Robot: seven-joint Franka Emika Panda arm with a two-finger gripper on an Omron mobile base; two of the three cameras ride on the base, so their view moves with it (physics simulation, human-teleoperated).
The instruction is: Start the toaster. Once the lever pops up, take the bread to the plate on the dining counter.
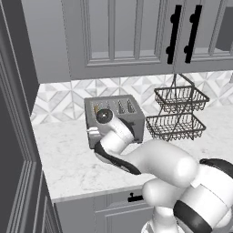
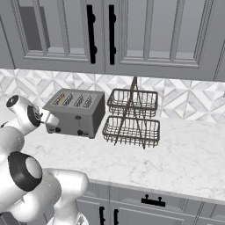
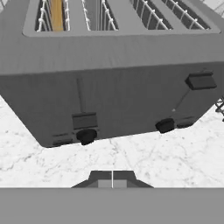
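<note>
You face: grey wall cabinets [image 2: 145, 30], black handles [image 2: 91, 33]; patterned tile backsplash [image 2: 184, 99]; white marble worktop [image 2: 184, 162]; grey drawers [image 2: 149, 202].

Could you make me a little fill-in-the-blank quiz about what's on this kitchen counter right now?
1. The toaster has ___ slots on top.
2. The bread sits in the slot at the toaster's far ___ end, as the hand view shows it.
3. In the hand view, the left lever sits ___ than the right lever.
4. Beside the toaster stands a two-tier wire ___ rack.

Missing words: four; left; lower; basket
</note>
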